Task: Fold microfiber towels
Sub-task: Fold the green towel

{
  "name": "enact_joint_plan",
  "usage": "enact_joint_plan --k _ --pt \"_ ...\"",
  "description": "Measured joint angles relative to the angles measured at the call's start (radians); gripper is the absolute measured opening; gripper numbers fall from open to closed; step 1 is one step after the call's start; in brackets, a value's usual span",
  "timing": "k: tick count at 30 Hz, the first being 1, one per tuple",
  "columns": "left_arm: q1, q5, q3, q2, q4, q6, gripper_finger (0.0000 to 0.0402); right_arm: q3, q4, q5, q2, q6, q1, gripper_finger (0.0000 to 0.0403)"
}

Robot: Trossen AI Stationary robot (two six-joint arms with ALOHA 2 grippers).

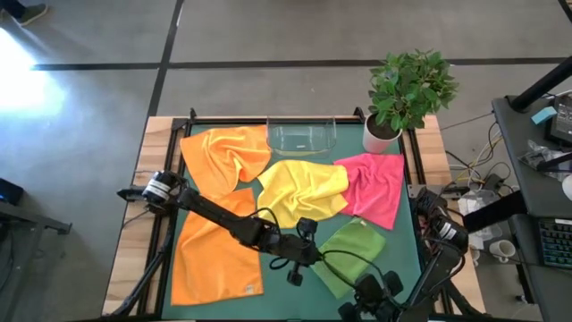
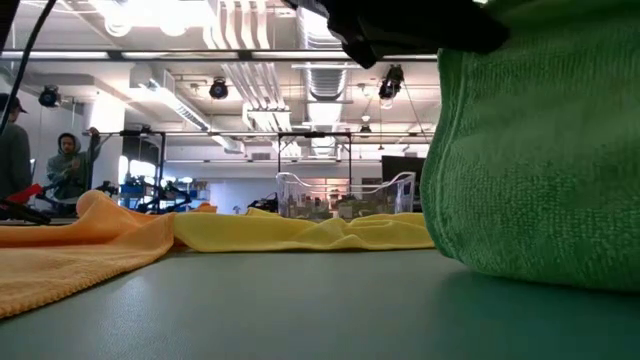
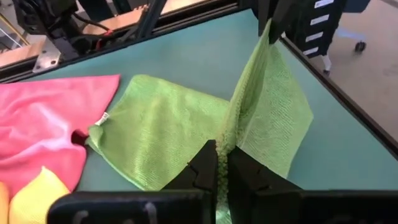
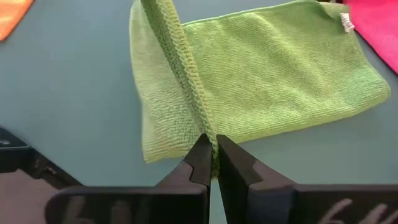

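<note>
Nearest the table's front edge, well in front of the clear plastic tray [image 1: 301,136], the lime green towel [image 1: 350,255] lies with its long axis running diagonally, from the front edge up toward the hot pink towel [image 1: 375,183], whose lower corner it nearly meets. Both grippers are clamped tight on one raised edge of this cloth: the left gripper [image 3: 222,163] pinches the fold from one end and the right gripper [image 4: 210,157] from the other, so a ridge of green fabric stands up off the mat between them while the rest stays flat, its small white tag [image 3: 102,119] at the corner nearest the pink cloth. Left of the green towel lies one orange towel [image 1: 214,255], flat and lengthwise front to back. Closer to the tray, the yellow towel [image 1: 304,190] sits rumpled just in front of it, with the second orange towel [image 1: 223,154] bunched just left of the tray. Everything rests on a green mat [image 1: 295,295] framed by a wooden table [image 1: 127,268]. Right of the tray stands a potted plant [image 1: 404,94]. Beyond the table, the low view shows a workshop hall with ceiling ducts and a person [image 2: 68,165] standing far off.
</note>
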Motion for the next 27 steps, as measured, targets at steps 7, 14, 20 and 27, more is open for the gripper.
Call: enact_joint_plan --k 7,14,20,27 --pt "0.034 0.006 0.005 0.003 0.032 0.008 0.0001 -0.144 0.003 -0.006 -0.111 0.001 0.003 0.0008" --pt "0.085 0.016 0.024 0.009 0.067 0.026 0.0001 -0.357 0.017 -0.001 -0.282 0.052 0.01 0.0008" --pt "0.141 0.031 0.026 0.009 0.113 0.028 0.0001 -0.511 0.092 0.016 -0.377 0.034 0.011 0.0008" --pt "0.169 0.086 0.054 0.099 0.159 0.025 0.0001 -0.651 0.21 -0.017 -0.431 0.034 0.021 0.0008"
